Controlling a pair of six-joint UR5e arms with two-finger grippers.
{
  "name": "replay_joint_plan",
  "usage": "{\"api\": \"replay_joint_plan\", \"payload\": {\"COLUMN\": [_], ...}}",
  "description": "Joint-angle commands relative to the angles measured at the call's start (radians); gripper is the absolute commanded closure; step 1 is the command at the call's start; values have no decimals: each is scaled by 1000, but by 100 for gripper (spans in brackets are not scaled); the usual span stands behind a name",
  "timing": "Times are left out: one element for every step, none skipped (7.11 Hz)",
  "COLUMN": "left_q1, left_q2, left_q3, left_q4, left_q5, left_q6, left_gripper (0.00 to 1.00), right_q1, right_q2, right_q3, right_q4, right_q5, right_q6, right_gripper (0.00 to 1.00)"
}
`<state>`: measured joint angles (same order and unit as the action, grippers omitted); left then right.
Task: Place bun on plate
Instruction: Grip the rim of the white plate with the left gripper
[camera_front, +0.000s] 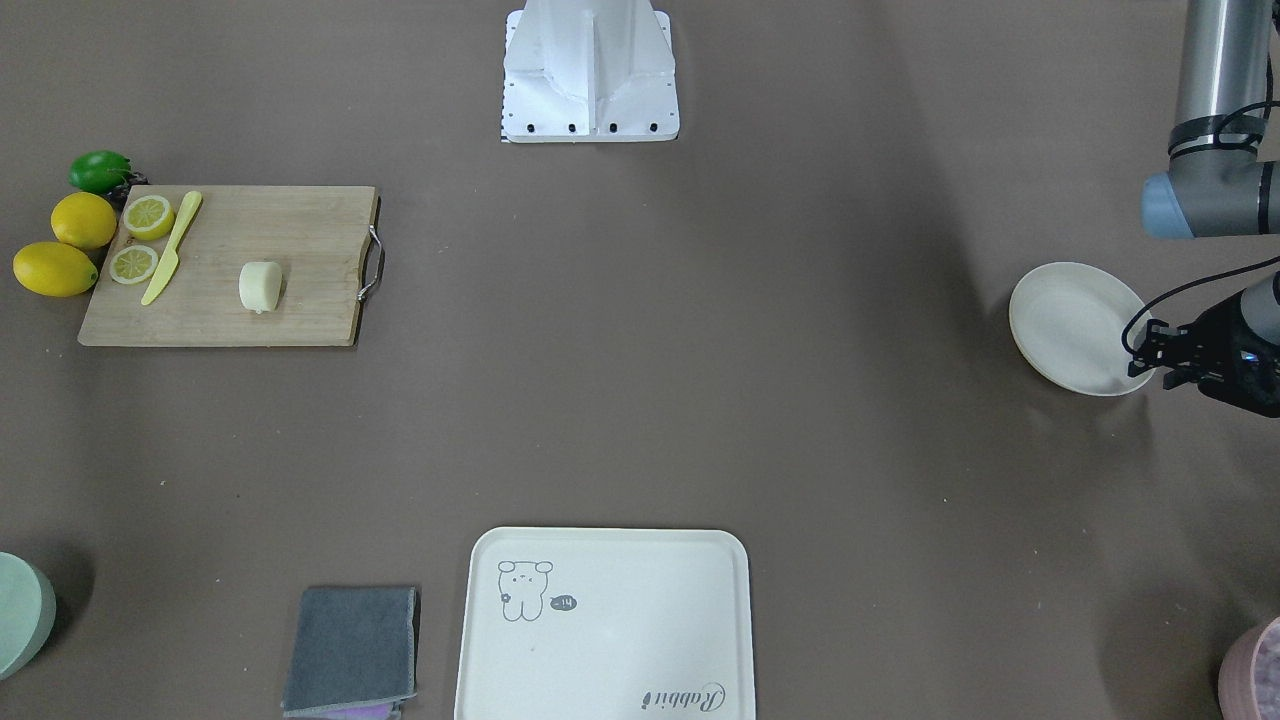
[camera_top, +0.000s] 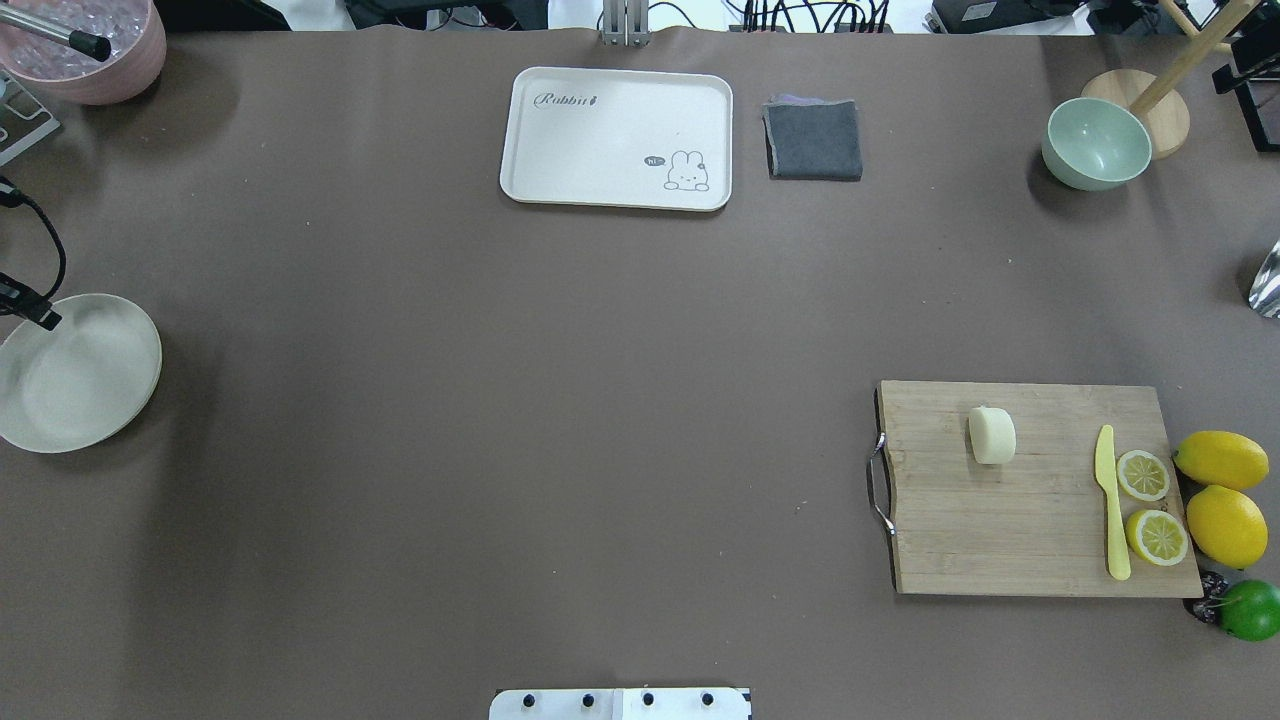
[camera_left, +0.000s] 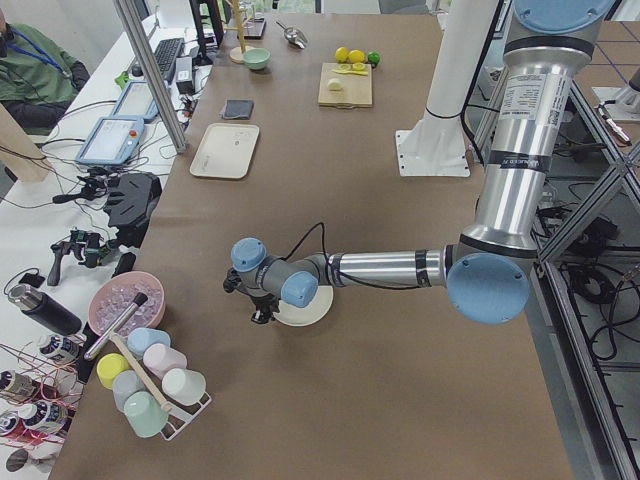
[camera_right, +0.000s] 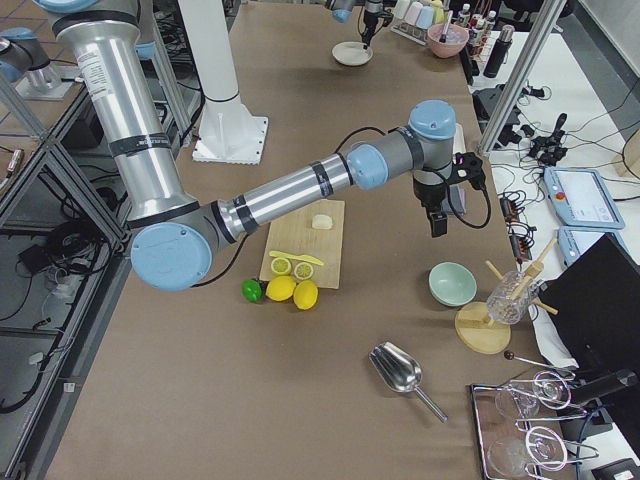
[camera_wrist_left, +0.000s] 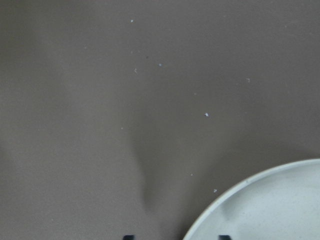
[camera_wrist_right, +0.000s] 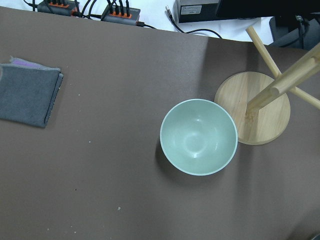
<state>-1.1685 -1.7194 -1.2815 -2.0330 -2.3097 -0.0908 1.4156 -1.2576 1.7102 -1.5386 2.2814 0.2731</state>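
**Bun waits on the board, plate far across the worktop.** The bun (camera_top: 992, 435) lies on its side on the wooden cutting board (camera_top: 1040, 520). It sits toward the board's handle end, apart from the knife (camera_top: 1110, 510) and lemon halves (camera_top: 1143, 475) at the other end. Its stubby axis appears to run along the board's length.

The plate (camera_top: 90, 400) sits well apart from the board, far out past the handle end, and has nothing on it. The left gripper (camera_front: 1152, 355) hangs at the plate's rim on the side away from the board. Its wrist view shows two fingertips (camera_wrist_left: 224, 237) spread apart, with only the plate's edge and bare worktop between them.

The right gripper (camera_right: 438, 218) hovers beyond the board's long edge farther from the robot, over the green bowl (camera_wrist_right: 198, 136). It shows only from the side, so whether it is spread or closed cannot be told.

The right arm is much the nearer to the bun, so the pick likely falls to it. The bun would then need a long carry past the handle end to the plate.
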Motion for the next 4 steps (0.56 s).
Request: {"api": "replay_joint_plan", "payload": {"left_q1": [4, -9, -43, -90], "left_q2": [-14, -34, -57, -104], "left_q3": [-24, -25, -33, -33], "left_q4": [5, 8, 11, 26], "left_q5": [-13, -16, -57, -173], "left_q6": [-1, -3, -4, -16], "left_gripper": [100, 100, 100, 100], "right_q1": [0, 0, 0, -1], "right_q2": [14, 14, 14, 14], "right_q3": [0, 0, 0, 0], "right_q4": [0, 0, 0, -2], "right_q5": [-10, -11, -10, -10], "right_q6": [14, 17, 20, 29], "right_gripper": [0, 0, 0, 0]}}
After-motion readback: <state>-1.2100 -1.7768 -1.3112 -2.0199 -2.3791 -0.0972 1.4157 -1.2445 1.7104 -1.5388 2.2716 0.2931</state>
